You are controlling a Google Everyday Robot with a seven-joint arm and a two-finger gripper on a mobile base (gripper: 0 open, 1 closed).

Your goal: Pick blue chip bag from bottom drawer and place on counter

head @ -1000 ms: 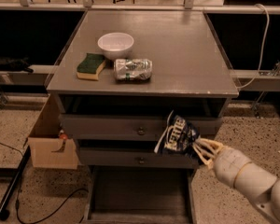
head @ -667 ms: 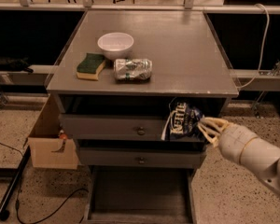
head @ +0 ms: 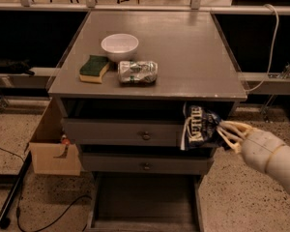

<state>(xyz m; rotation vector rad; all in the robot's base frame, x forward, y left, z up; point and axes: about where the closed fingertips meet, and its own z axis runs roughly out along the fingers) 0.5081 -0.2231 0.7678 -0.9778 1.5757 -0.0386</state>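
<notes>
The blue chip bag [head: 199, 128], dark navy with white lettering, hangs in the air in front of the right side of the two knobbed drawers, just below the counter's front edge. My gripper [head: 224, 132] comes in from the lower right on a cream arm and is shut on the bag's right edge. The bottom drawer [head: 144, 203] is pulled open below, its grey floor bare. The counter [head: 188, 52] is the flat grey top of the cabinet.
On the counter's left front stand a white bowl [head: 119, 46], a green-and-yellow sponge [head: 94, 68] and a crushed silver-green can [head: 137, 72]. A cardboard box [head: 53, 149] sits on the floor left of the cabinet, with a black cable beside it.
My gripper has lifted the blue chip bag upward and a little to the right, from the level of the second drawer toward the counter's front edge.
</notes>
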